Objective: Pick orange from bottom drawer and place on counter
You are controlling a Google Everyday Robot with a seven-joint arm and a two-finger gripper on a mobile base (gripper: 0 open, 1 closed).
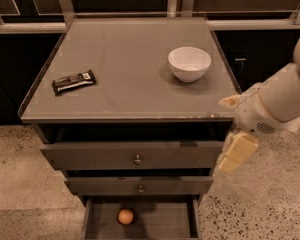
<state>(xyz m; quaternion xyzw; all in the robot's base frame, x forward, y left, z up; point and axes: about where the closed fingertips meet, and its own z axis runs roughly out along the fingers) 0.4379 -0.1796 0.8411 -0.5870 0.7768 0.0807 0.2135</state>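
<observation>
the small round orange fruit (125, 216) is a smooth ball, so it shows no long axis and no pointing end; it lies on the plain grey floor of the pulled-out bottom drawer (162, 220), left of middle

two wider knobbed drawers (105, 156) jut out above it

on the glossy grey counter (125, 96) sit a round white bowl (189, 63) and a dark wrapped bar (74, 81), well apart

the cream gripper (235, 156) hangs at the cabinet's right front corner, well apart from the orange fruit; it is spread wide open
</observation>
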